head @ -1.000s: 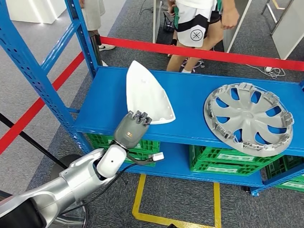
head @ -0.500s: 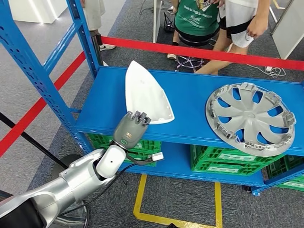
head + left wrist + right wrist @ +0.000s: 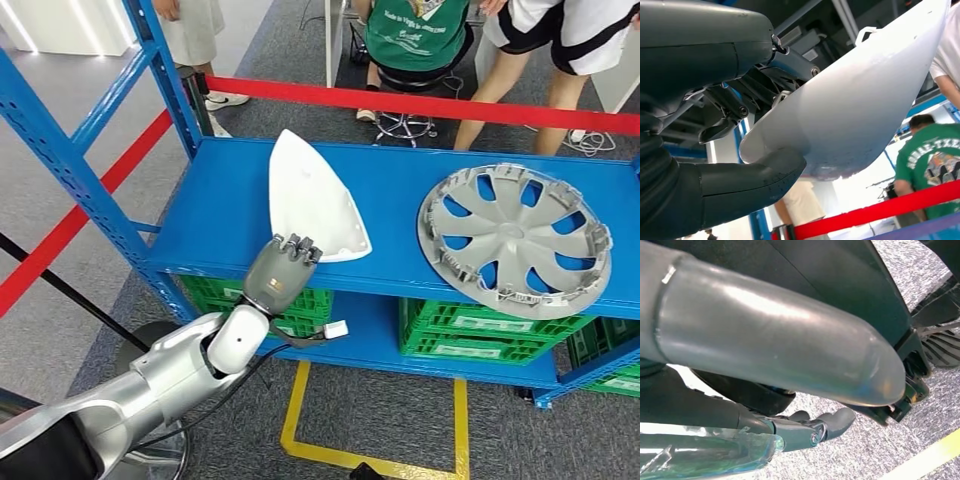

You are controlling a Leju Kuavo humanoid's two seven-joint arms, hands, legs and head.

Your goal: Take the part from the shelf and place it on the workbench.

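1. The white part (image 3: 315, 205), a curved triangular shell, is held above the top level of the blue shelf (image 3: 219, 215), with its near edge above the shelf's front lip.
2. The left hand (image 3: 281, 274) grips that near edge: the fingers (image 3: 296, 246) curl over the top of the part, and in the left wrist view the thumb (image 3: 753, 185) presses against its underside (image 3: 862, 100).
3. A silver wheel cover (image 3: 515, 244) rests on that shelf level, well apart from the part toward the shelf's other end.
4. Green crates (image 3: 483, 335) sit on the shelf's lower level, beneath the wheel cover and beneath the hand.
5. The right hand (image 3: 810, 430) hangs above grey carpet; its fingers look loosely curled, but I cannot tell whether they are closed.
6. Behind the shelf a red barrier tape (image 3: 423, 103) runs across, with people (image 3: 419, 40) beyond it.
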